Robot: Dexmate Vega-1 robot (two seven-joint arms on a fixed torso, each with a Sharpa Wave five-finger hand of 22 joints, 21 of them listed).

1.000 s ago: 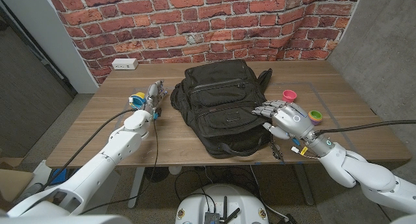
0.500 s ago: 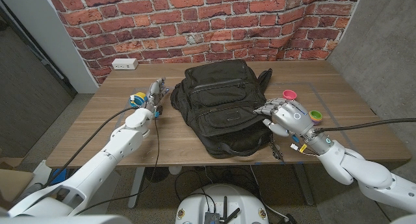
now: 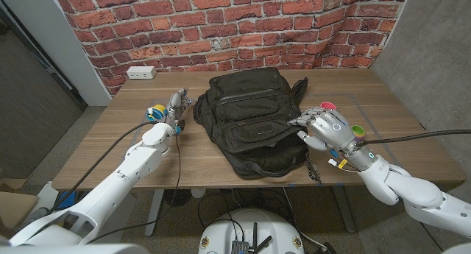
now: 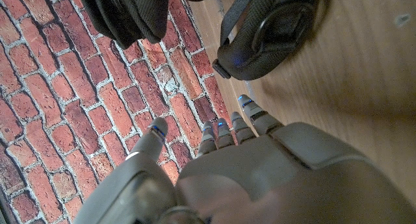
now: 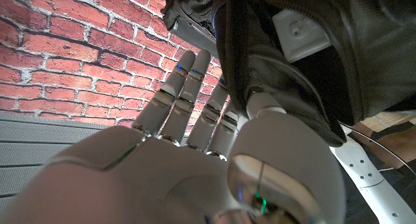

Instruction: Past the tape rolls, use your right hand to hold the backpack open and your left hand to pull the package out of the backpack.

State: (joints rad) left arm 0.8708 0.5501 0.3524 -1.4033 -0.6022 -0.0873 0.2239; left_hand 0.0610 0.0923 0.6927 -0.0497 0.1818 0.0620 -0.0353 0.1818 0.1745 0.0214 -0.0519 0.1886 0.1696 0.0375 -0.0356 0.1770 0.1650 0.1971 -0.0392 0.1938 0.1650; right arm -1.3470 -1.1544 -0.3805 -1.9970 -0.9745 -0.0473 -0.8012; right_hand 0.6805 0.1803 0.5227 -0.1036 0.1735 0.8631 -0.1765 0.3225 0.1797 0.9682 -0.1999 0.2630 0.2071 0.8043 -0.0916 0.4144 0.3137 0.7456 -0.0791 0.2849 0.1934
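The black backpack (image 3: 254, 121) lies mid-table. The right hand (image 3: 324, 130) rests at its right edge, fingers closed on the fabric, gripping it. The left hand (image 3: 175, 110) waits beside the backpack's left side, fingers straight, holding nothing

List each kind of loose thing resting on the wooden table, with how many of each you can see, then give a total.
Black fabric backpack: 1
Colourful tape rolls: 3, namely pink, green-and-pink, and yellow-and-blue
White power strip: 1
Total: 5
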